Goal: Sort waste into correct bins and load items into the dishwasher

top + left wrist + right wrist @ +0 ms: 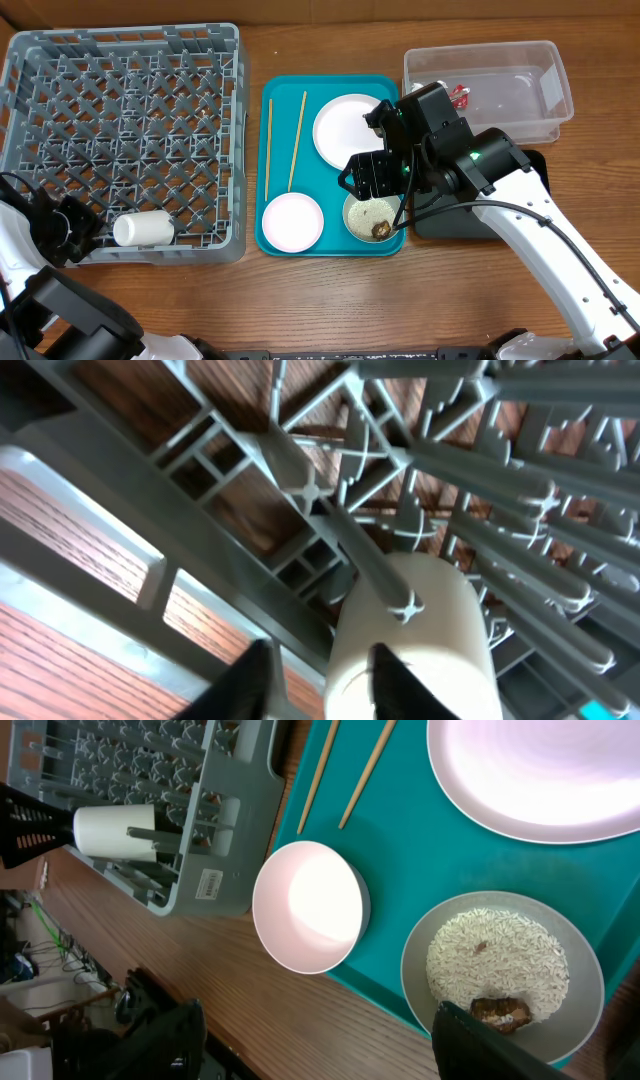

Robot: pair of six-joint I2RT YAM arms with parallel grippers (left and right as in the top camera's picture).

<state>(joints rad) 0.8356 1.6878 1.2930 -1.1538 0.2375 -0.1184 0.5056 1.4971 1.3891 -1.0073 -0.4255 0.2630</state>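
Observation:
The grey dish rack [125,140] stands at the left with a white cup [143,229] lying on its side near the front wall. My left gripper [92,232] is at the cup's left end; in the left wrist view its fingers [320,680] are apart, one in front of the cup [420,630], the other beside it. My right gripper [378,180] hangs open and empty over the grey bowl [372,215] of rice [500,955] and a brown scrap [500,1012]. The pink bowl [292,221], white plate [350,130] and chopsticks [297,140] lie on the teal tray [330,85]. No tissue shows.
The clear tub [490,85] at the back right holds the red wrapper [460,95]. The black tray [445,225] lies under my right arm, mostly hidden. Bare wood runs along the front edge.

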